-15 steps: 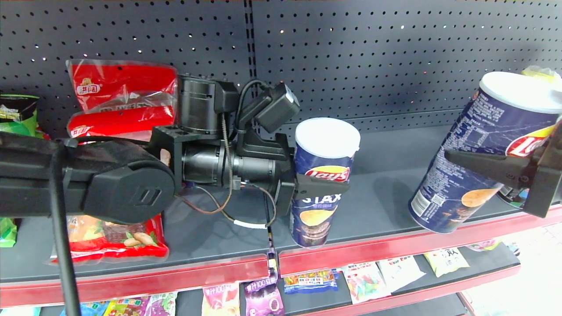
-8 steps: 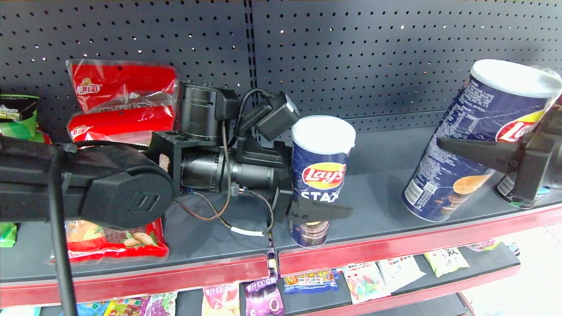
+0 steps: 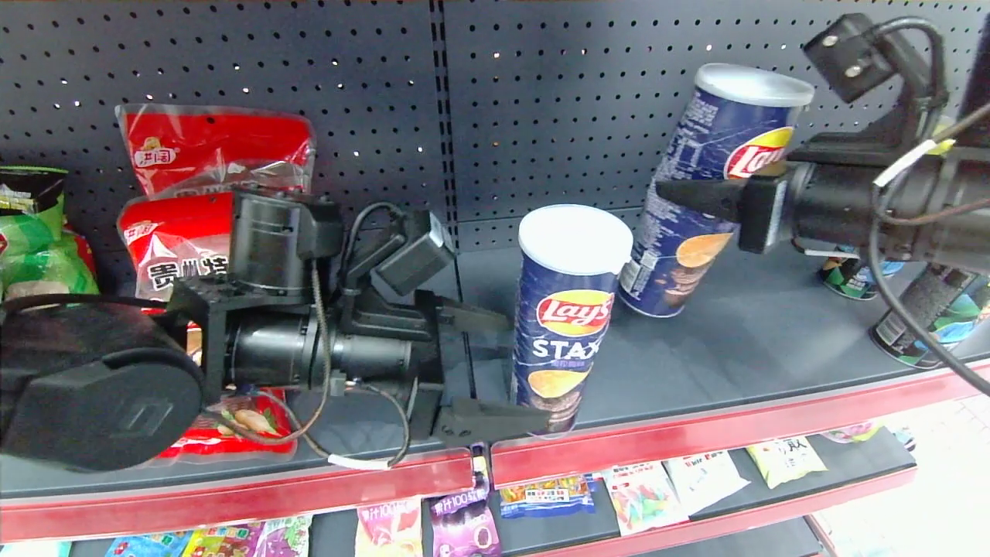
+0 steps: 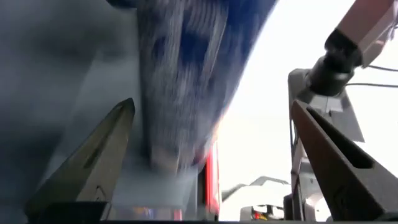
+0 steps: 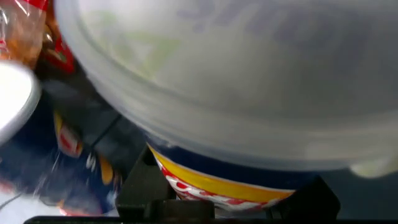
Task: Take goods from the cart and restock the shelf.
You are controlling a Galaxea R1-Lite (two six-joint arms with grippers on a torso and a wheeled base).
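Observation:
A blue chip can with a white lid (image 3: 572, 309) stands upright near the front of the grey shelf (image 3: 758, 340). My left gripper (image 3: 523, 368) is open just left of it, one finger behind the can's side and the other (image 3: 495, 416) in front of its base. In the left wrist view the can (image 4: 186, 74) is a blur beyond the spread fingers (image 4: 93, 155). A second chip can (image 3: 719, 178) hangs tilted above the shelf's back, with my right gripper (image 3: 696, 186) shut on it. Its lid (image 5: 236, 74) looms close in the right wrist view.
Red snack bags (image 3: 216, 147) and a green bag (image 3: 39, 240) stand at the left against the pegboard. Dark cans (image 3: 928, 317) stand at the right end. The shelf's red front lip (image 3: 696, 433) runs below, with small packets (image 3: 642, 491) on the lower shelf.
My left gripper let go of the standing can, opened and drew back to the left. The right arm carried its tilted can leftward and deeper over the shelf.

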